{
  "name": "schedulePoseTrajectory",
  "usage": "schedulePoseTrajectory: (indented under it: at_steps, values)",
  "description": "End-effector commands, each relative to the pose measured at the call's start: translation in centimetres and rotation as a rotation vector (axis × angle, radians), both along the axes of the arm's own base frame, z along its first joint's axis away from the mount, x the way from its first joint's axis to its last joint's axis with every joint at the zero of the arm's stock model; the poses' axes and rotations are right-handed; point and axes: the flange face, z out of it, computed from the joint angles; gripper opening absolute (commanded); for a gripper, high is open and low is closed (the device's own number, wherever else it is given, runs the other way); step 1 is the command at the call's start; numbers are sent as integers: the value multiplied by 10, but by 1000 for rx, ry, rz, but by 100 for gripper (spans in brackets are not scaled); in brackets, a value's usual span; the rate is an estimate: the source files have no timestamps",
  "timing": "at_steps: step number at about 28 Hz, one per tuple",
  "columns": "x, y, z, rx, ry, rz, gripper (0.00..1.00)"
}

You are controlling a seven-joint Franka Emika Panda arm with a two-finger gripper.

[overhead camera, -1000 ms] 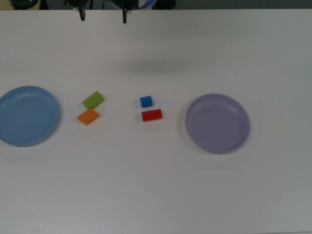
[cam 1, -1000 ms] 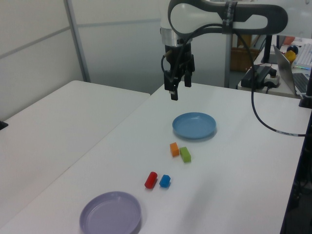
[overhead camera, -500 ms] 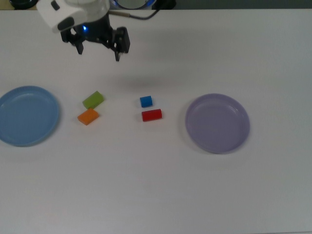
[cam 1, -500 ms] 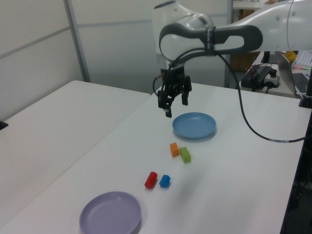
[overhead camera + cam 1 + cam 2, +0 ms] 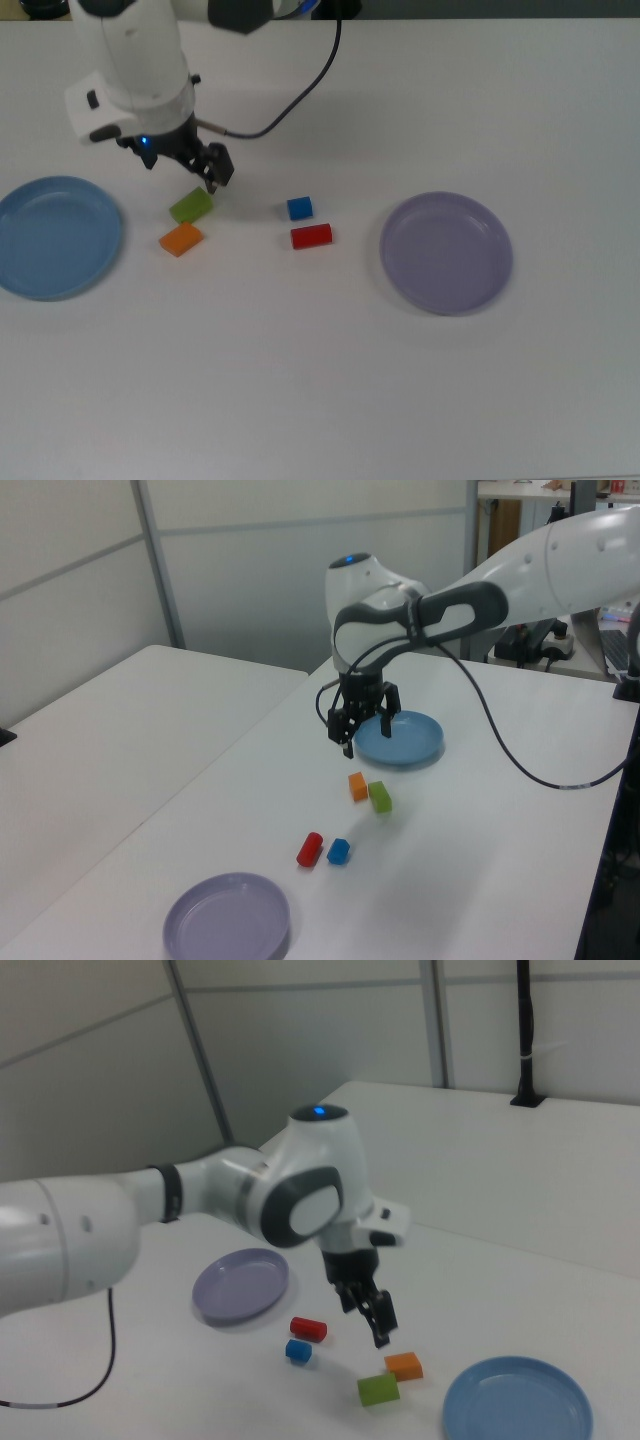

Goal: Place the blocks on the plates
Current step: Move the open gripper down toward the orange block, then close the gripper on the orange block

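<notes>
Above the green block (image 5: 191, 205), our pincer (image 5: 180, 166) hangs released, holding nothing. All four blocks lie mid-table between the light blue plate (image 5: 40, 270) and lavender plate (image 5: 480, 285). An off-centre descent could knock the adjacent orange block (image 5: 181, 239).

The white Panda arm (image 5: 470, 590) bends down from its elbow over the table, wrist near vertical with a blue light glowing on it, and its black gripper (image 5: 365, 725) hangs pointing downward, fingers (image 5: 381, 1326) spread apart, holding nothing.
</notes>
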Motion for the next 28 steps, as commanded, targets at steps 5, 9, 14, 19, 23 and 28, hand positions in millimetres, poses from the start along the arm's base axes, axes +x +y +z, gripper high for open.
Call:
schedulePoseTrajectory:
  at_steps: [5, 9, 14, 19, 23, 28]
  values:
    - [17, -7, -52, 8, -17, -108, 100]
    - [20, -10, -71, 6, -11, -138, 99]
    - [26, -12, -83, 3, -31, -147, 83]
    - [29, -14, -95, 3, -21, -149, 71]
    - [31, -14, -97, 2, -21, -149, 49]
    - [33, -14, -97, 1, -23, -145, 34]
